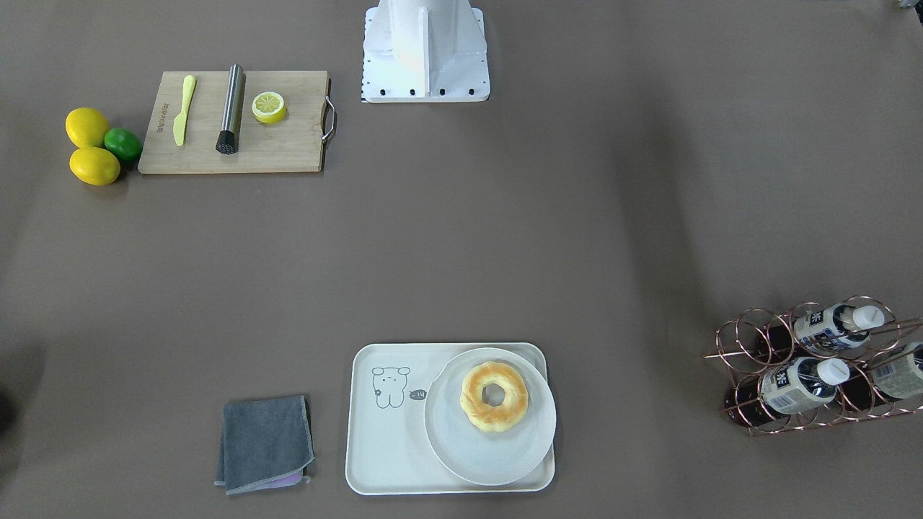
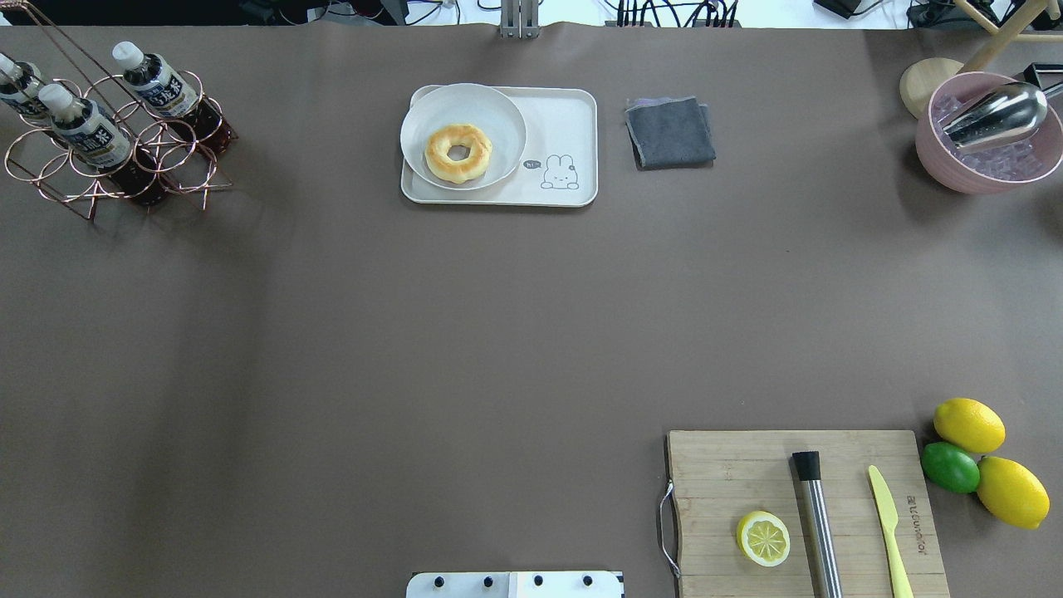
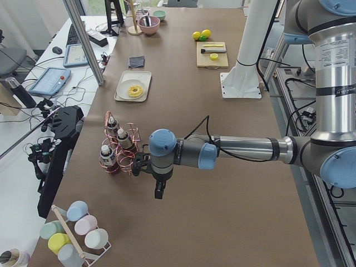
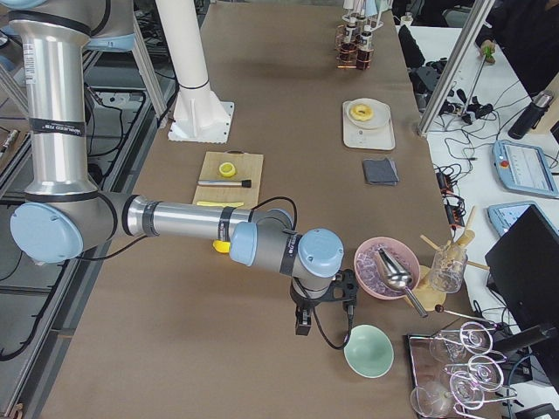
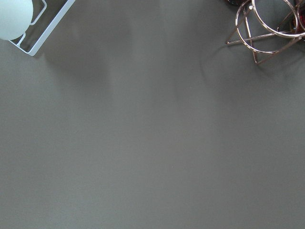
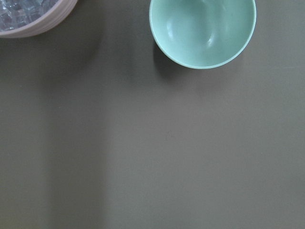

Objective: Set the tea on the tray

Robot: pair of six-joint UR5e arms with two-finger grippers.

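Three tea bottles [image 2: 83, 133] stand upright in a copper wire rack [image 2: 184, 158] at the desk's far left corner, white caps pointing up. The cream tray [image 2: 565, 124] sits at the middle of the far edge, well apart from the rack. A round white plate [image 2: 498, 108] with a doughnut [image 2: 458, 153] fills its left half. The left gripper [image 3: 158, 192] hangs over bare desk just beside the rack. The right gripper [image 4: 301, 325] hangs at the desk's right end, beside a pink ice bowl [image 4: 377, 266] and a mint-green bowl [image 6: 202, 31]. Whether either gripper is clenched or released, I cannot tell.
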